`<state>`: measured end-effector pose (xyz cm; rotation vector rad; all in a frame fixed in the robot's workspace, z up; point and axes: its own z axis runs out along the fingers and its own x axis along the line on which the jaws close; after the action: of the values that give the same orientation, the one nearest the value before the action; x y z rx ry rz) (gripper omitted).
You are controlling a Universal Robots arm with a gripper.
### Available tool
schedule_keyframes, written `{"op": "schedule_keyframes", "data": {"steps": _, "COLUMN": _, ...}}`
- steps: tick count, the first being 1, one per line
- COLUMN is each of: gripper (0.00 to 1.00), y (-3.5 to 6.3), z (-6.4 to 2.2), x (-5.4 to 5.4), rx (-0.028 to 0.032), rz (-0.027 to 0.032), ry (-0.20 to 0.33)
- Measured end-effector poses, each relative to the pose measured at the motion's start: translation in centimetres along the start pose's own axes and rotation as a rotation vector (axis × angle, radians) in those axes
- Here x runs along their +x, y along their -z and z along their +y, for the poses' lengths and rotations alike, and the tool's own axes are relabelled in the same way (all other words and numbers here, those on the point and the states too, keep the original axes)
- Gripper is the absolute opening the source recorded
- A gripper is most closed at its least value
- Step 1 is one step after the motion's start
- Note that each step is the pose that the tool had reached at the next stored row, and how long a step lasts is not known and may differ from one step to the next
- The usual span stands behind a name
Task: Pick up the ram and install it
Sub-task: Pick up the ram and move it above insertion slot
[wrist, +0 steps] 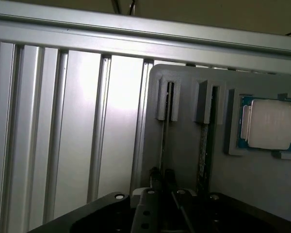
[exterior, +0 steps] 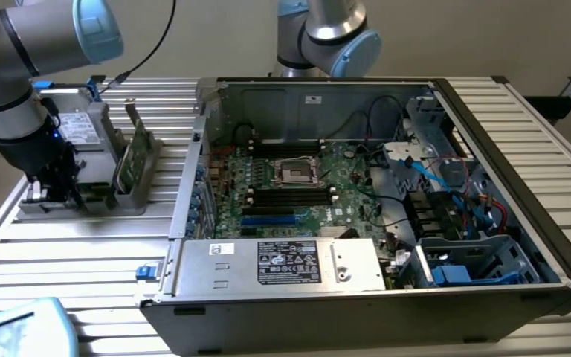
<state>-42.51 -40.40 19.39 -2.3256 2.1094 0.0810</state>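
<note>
Wrist view looks straight down on the grey holder (wrist: 223, 165). My fingers (wrist: 155, 174) stand narrow, one on each side of the thin top edge of the ram (wrist: 164, 131), and they pinch it where it sits upright in its slot. A second stick (wrist: 202, 141) stands in the next slot just beside it, and a silver processor (wrist: 269, 124) lies in a pocket past that. In the exterior view my arm (exterior: 18, 97) reaches down to the holder on the bench (exterior: 87, 253), at the exterior view's left of the open computer case (exterior: 296, 104).
</note>
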Motion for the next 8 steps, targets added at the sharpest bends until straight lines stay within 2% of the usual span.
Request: {"op": "schedule_keyframes", "data": {"steps": 8, "gripper": 0.14, "y": 0.0, "z": 0.0, "x": 0.0, "rx": -0.0001, "rz": 0.0, "ry": 0.0}}
